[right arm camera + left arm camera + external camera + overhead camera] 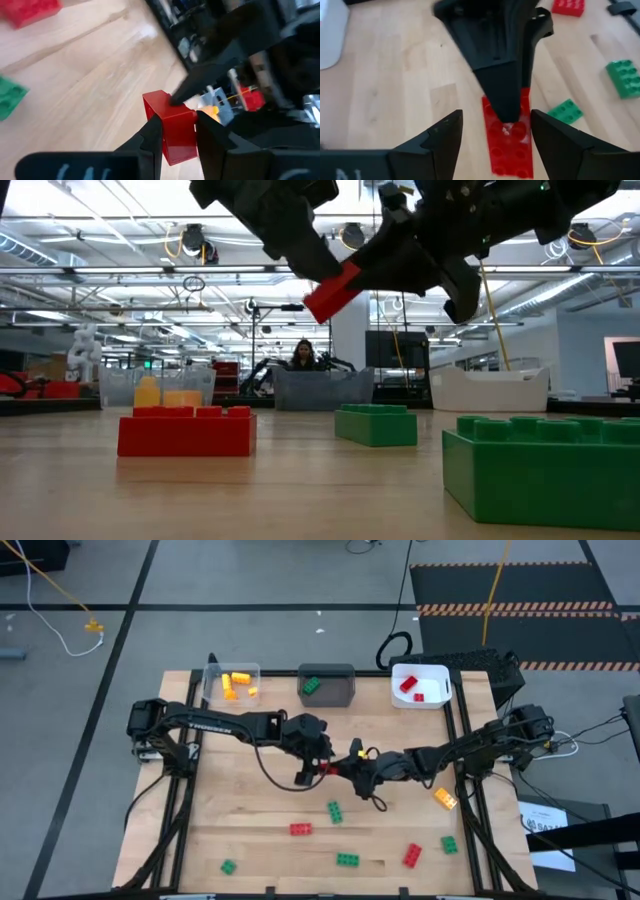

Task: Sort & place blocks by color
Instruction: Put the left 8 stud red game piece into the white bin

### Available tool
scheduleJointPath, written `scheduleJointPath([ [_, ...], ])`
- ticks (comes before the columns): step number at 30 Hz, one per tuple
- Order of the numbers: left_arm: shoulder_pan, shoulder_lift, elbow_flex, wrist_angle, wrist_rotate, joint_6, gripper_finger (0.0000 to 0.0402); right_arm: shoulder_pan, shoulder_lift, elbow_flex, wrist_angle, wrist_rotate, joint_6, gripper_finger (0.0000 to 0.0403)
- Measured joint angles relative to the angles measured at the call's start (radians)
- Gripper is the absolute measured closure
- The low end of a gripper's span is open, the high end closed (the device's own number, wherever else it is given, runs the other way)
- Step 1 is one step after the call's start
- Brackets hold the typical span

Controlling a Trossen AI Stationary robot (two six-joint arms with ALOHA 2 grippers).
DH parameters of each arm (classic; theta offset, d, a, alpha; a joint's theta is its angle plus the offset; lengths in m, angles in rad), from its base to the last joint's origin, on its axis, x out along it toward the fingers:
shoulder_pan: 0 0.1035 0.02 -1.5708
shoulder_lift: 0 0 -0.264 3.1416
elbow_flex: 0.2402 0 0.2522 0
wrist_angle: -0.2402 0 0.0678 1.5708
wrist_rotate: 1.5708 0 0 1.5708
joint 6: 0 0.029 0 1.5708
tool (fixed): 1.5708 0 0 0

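Green block (pixel 545 468) nearest low camera, on table (pixel 250 820); red block (pixel 187 430) and second green block (pixel 376 424) behind. Mid-table, raised red brick (pixel 333 290) clamped between right gripper (pixel 179 131) fingers. Left gripper (pixel 492 131) spread wide either side of brick, not gripping. Bins along far edge.

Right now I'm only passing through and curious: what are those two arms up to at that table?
They are handing over a small red studded plastic brick above the middle of the wooden table. The right gripper is clamped on it, while the left gripper stands open around it. Other red, green and orange bricks lie loose on the table, and a few already sit in the three bins at the far edge.
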Motion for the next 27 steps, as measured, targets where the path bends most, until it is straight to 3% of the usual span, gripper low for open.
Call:
scheduleJointPath([
  [4,0.002,-0.01,0.0,0.001,-0.102,0.0,0.0156,-0.008,-0.004,0.0,-0.069,0.033,0.013,0.033],
  [6,0.004,-0.011,0.001,0.004,-0.17,-0.005,0.015,-0.015,-0.008,-0.001,-0.111,0.1,0.012,0.033],
  [13,0.002,-0.028,0.001,-0.005,-0.386,-0.028,0.0136,-0.053,-0.037,-0.002,-0.172,0.449,0.08,0.0329],
  [16,0.003,-0.028,0.001,0.001,-0.414,-0.033,0.0135,-0.093,-0.062,-0.002,-0.21,0.616,0.125,0.033],
  [18,0.002,-0.028,0.001,0.004,-0.414,-0.034,0.0135,-0.139,-0.083,-0.001,-0.232,0.67,0.156,0.033],
  [20,0.001,-0.028,0.001,0.003,-0.413,-0.034,0.0135,-0.199,-0.116,-0.002,-0.292,0.674,0.197,0.033],
  [27,0.003,-0.028,0.001,-0.009,-0.414,-0.037,0.0135,-0.489,-0.227,-0.002,-0.465,0.512,0.405,0.033],
])
